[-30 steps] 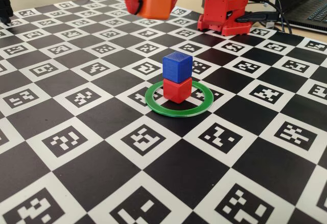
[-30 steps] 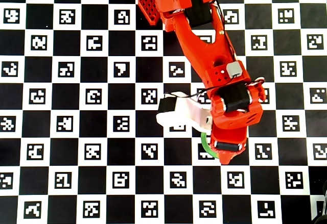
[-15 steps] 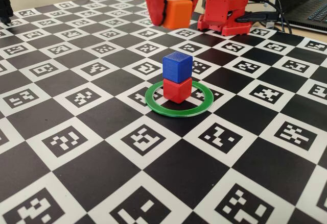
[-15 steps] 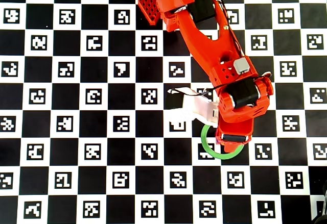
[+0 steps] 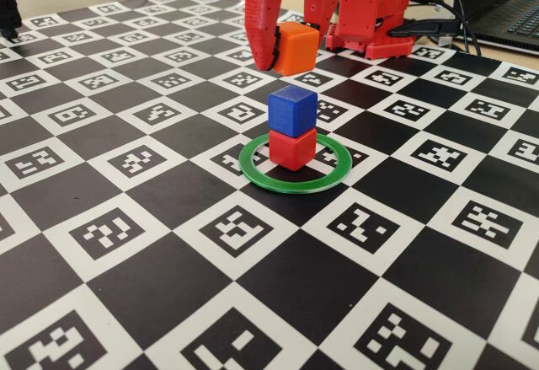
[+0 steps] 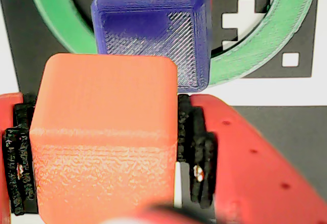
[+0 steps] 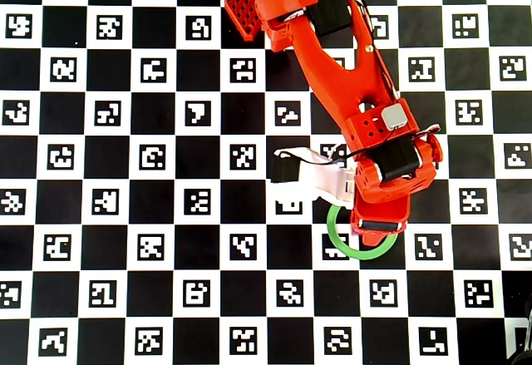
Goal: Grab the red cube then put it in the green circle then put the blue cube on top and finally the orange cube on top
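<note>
- Currently the gripper [image 5: 290,50] is clamped on the orange cube [image 5: 296,47]; in the fixed view one red finger [image 5: 263,16] presses the cube's left face and the other finger comes down at its upper right edge.
- Wrist view: orange cube [image 6: 102,137] fills the space between the fingers, black pads [image 6: 194,150] touching it on both sides, red finger body [image 6: 255,157] to the right.
- Orange cube is off the board, held in the air, fingers pointing down.
- Blue cube [image 5: 292,110] sits on top of the red cube [image 5: 292,147], both inside the green circle [image 5: 295,164] on the checkered marker board [image 5: 152,210]; the stack is upright, edges roughly aligned.
- In the fixed view the stack is in front of and below the fingers, apart from the held cube, not touching it.
- Wrist view: blue cube [image 6: 153,27] lies just past the fingertips, its top face beyond the orange cube's far edge; green circle [image 6: 265,40] curves around it on both sides.
- Overhead view: the arm [image 7: 349,91] covers the stack; only part of the green circle [image 7: 349,251] shows below the gripper body; cubes hidden there.
- Red cube not seen in the wrist view.
</note>
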Robot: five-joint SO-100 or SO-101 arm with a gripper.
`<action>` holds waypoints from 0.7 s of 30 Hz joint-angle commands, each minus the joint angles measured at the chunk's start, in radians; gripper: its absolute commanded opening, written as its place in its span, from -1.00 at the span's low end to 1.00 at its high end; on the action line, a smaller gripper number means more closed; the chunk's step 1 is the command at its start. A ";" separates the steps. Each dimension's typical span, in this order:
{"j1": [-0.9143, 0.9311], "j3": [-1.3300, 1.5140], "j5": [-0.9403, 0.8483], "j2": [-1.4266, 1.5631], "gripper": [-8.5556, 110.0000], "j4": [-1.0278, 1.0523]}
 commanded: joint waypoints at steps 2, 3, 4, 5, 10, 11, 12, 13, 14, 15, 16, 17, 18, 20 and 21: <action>-0.021 -0.003 -0.026 0.129 -0.69 -0.014; -0.025 0.000 -0.031 0.129 -0.69 -0.015; -0.026 0.005 -0.038 0.129 -0.70 -0.017; -0.029 0.009 -0.048 0.129 -0.70 -0.018; -0.035 0.029 -0.075 0.126 -0.70 -0.031; -0.035 0.032 -0.078 0.126 -0.71 -0.032; -0.035 0.035 -0.081 0.124 -0.71 -0.035; -0.035 0.037 -0.083 0.124 -0.71 -0.037; -0.034 0.041 -0.086 0.124 -0.71 -0.040; -0.032 0.043 -0.087 0.124 -0.71 -0.043; -0.029 0.044 -0.091 0.123 -0.71 -0.043; -0.026 0.044 -0.091 0.123 -0.71 -0.044; -0.025 0.044 -0.092 0.123 -0.71 -0.044; -0.017 0.044 -0.094 0.118 -0.71 -0.044; -0.015 0.046 -0.094 0.117 -0.71 -0.044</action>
